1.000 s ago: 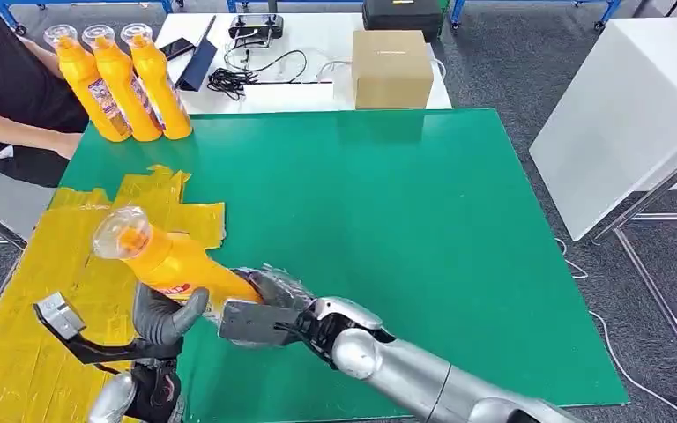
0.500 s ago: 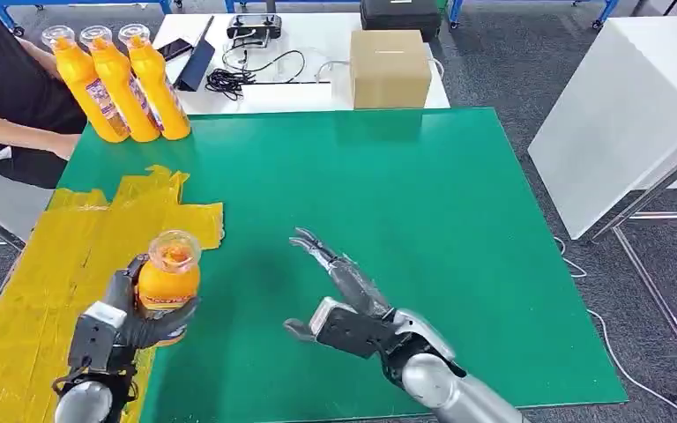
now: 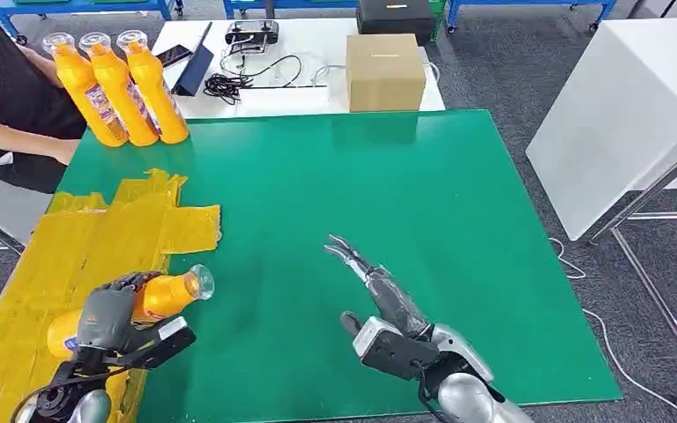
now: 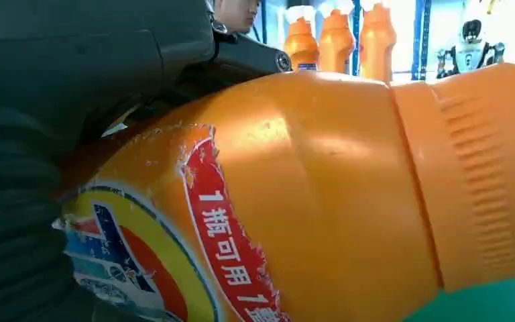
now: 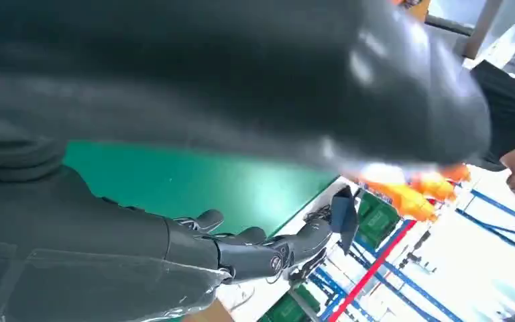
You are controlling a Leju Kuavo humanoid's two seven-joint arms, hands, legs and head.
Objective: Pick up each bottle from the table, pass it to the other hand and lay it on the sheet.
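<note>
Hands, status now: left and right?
Left hand: holding an orange bottle, tipped over the yellow sheet.
Right hand: open, fingers apart, holding nothing.

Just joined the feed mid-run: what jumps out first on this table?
The left robot hand grips an orange bottle lying almost flat over the yellow sheet, cap toward the green mat. The right robot hand hangs open and empty mid-table. Three more orange bottles stand at the far left corner.

High head view down over green table (image 3: pixel 423 229); close wrist views across it.
</note>
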